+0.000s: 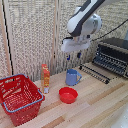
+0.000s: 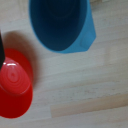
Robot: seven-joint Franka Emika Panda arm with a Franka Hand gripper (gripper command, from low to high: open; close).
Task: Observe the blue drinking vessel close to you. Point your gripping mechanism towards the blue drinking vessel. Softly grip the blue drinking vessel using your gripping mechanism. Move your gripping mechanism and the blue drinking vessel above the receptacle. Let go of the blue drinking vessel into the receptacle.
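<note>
The blue drinking vessel point(image 1: 72, 76) is a blue mug standing upright on the wooden table, its handle toward the exterior view's right. My gripping mechanism point(image 1: 73, 56) hangs a short way above it, open, with nothing between its dark fingers. In the wrist view the mug point(image 2: 62, 22) shows from above with its open mouth, and one dark finger point(image 2: 1, 47) shows at the frame's edge. The receptacle point(image 1: 20, 97), a red latticed basket with a blue-grey handle, sits at the exterior view's left front, well apart from the mug.
A small red bowl point(image 1: 68, 94) point(image 2: 15, 82) lies just in front of the mug. An orange bottle point(image 1: 46, 77) stands between mug and basket. A toaster oven point(image 1: 112, 55) with a pulled-out rack point(image 1: 95, 72) fills the exterior view's right. A slatted screen stands behind.
</note>
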